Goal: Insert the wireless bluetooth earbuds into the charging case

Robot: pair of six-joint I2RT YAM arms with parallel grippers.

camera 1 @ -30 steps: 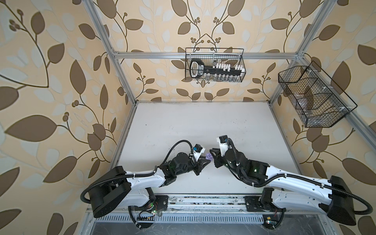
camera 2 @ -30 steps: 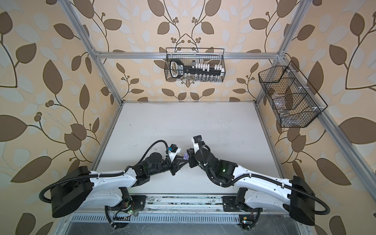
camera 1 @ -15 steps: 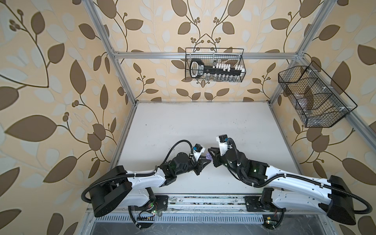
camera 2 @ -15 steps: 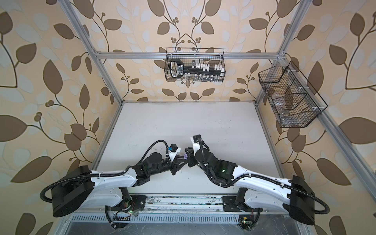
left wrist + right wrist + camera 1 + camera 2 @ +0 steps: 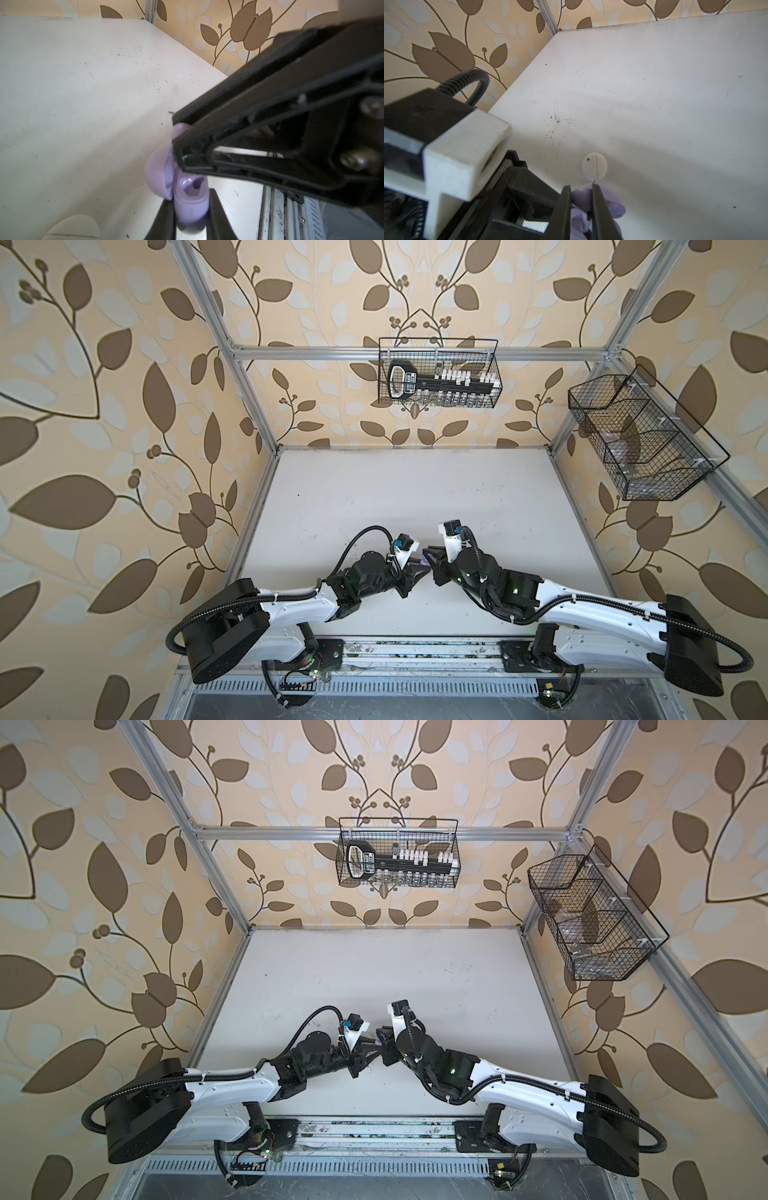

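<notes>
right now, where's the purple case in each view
Top view: purple case, a speck below the middle, slightly right.
Top view: same speck, below the middle, about centred.
Left wrist: lower middle, lid open, clamped by the left gripper.
Right wrist: bottom edge, partly behind the right gripper.
Shared landmark: the right gripper, pinching a purple earbud right by the case.

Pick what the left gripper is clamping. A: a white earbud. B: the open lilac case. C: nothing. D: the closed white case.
B: in the left wrist view the left gripper pinches the base of the lilac case, lid swung open; the white case lies free on the table.
</notes>
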